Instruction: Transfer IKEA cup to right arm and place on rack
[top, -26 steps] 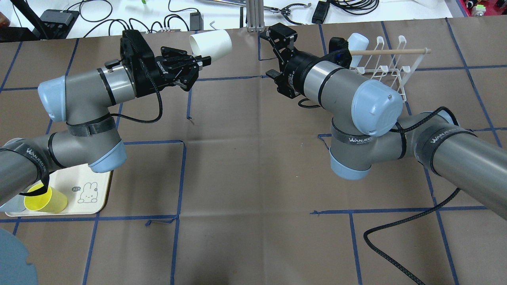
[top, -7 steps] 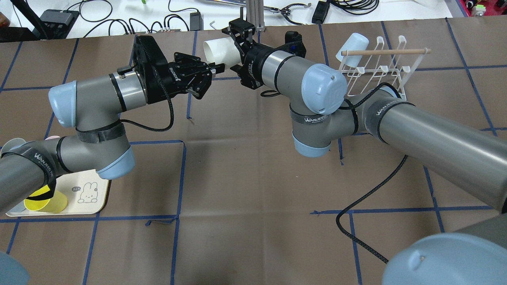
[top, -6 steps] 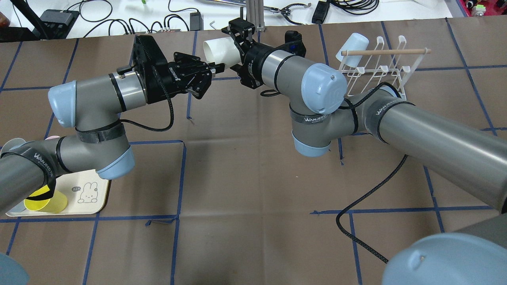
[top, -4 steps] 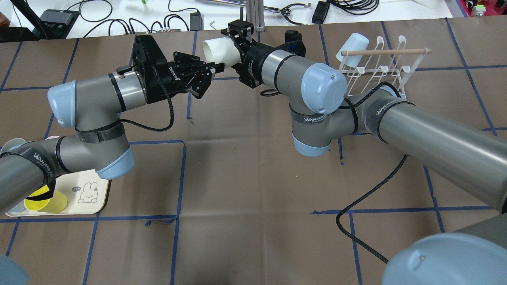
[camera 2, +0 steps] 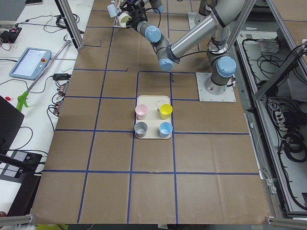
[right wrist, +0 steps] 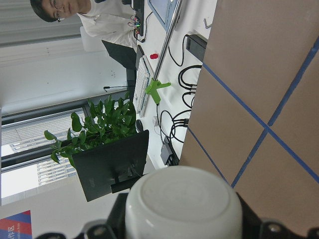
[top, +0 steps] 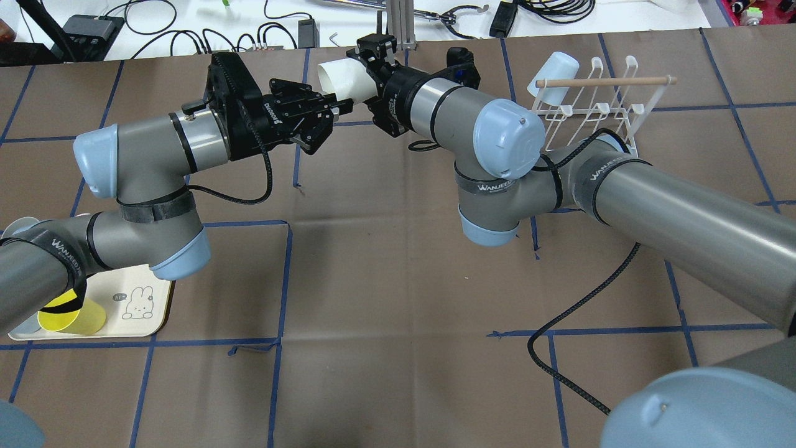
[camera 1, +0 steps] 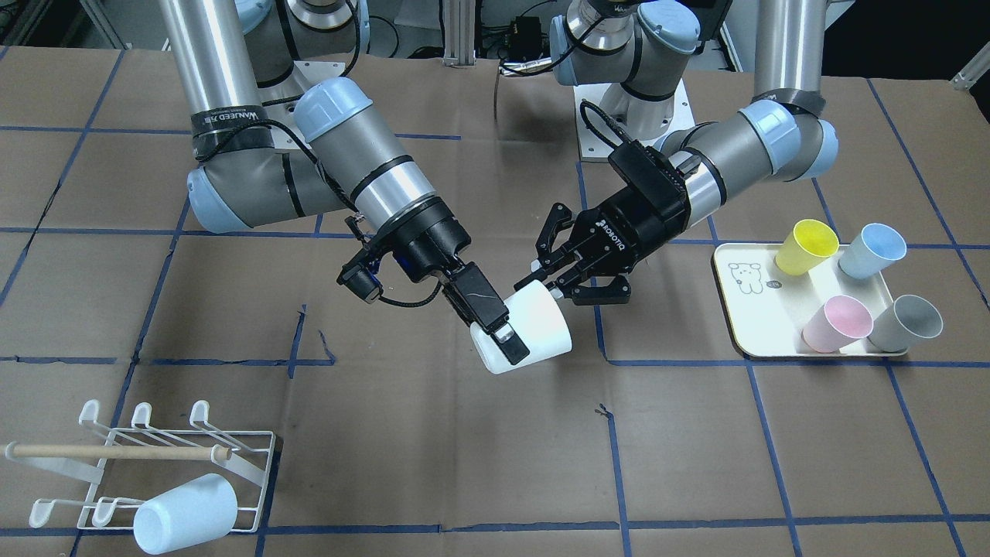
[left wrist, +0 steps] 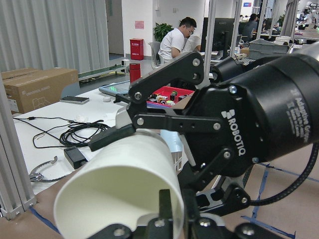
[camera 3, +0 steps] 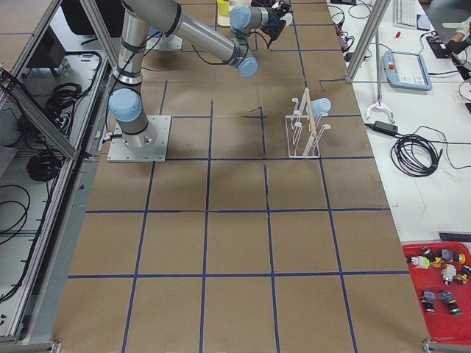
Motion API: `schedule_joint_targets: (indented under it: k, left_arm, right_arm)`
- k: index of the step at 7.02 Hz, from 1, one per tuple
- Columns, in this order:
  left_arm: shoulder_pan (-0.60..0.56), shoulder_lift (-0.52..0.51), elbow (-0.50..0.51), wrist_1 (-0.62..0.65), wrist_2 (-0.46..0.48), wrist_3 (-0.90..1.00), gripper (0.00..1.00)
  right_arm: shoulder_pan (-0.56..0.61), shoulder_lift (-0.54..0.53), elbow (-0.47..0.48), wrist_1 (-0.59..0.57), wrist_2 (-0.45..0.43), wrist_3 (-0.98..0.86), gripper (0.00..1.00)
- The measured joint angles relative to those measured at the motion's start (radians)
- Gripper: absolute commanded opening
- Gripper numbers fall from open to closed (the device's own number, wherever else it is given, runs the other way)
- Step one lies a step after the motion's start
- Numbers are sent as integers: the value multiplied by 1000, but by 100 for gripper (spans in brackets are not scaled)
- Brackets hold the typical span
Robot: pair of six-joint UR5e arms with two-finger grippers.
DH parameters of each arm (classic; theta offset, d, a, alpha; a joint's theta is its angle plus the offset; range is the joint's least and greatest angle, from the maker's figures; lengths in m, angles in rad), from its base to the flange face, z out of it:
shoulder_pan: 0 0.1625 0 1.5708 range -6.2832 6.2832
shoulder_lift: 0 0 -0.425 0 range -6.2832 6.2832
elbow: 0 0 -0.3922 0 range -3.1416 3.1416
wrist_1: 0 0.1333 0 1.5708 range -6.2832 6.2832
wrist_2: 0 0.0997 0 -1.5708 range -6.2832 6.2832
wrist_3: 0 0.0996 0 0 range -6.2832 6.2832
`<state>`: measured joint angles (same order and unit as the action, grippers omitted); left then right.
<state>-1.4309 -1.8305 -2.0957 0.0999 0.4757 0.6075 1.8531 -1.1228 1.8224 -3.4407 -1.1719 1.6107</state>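
Claws first: the right gripper (camera 1: 510, 340) is clamped round the body of the white IKEA cup (camera 1: 541, 321), near its base. One black finger (camera 1: 483, 305) lies flat along the wall in the front view and its mate is hidden behind. The right wrist view shows the cup's base filling the gap between the two. The left gripper (camera 1: 551, 285) is pinched on the cup's rim: in the left wrist view one finger (left wrist: 166, 211) sits inside the mouth with the wall between it and the outer one. The cup therefore hangs at the centre of the front frame, on its side and mouth toward the left gripper, held at both ends and clear of the brown paper table (camera 1: 433, 464). Step in hand, as I read it, is the hand-over at the point of release. To do it well, confirm the right grip is firm before the left parts its fingers. Open the left fully and back it straight out along the cup's axis, so the inner finger does not drag the rim and twist the cup. Outward: the wire rack (camera 1: 267, 464) is at lower left, with a wooden dowel (camera 1: 116, 451) across it. One pale blue cup (camera 1: 186, 514) rests at its lower edge. The tray (camera 1: 742, 309) at right holds four coloured cups.
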Motion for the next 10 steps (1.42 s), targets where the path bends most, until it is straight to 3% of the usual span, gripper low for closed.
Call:
schedule_joint_targets:
  k: [1, 4, 7, 8, 10]
  left_arm:
    - [1, -1, 2, 0, 1, -6, 97]
    - [12, 2, 4, 0, 3, -35, 99]
    - [144, 32, -7, -3, -74, -40, 99]
    - [196, 45, -9, -6, -106, -41, 99]
    - [232, 35, 8, -17, -88, -41, 99]
  right_arm:
    - [0, 0, 0, 0, 0, 0, 47]
    - [0, -2, 0, 1, 3, 0, 46]
    - [-7, -4, -1, 0, -1, -15, 24]
    - [-27, -3, 1, -2, -2, -61, 22]
    - [-114, -5, 2, -4, 1, -341, 14]
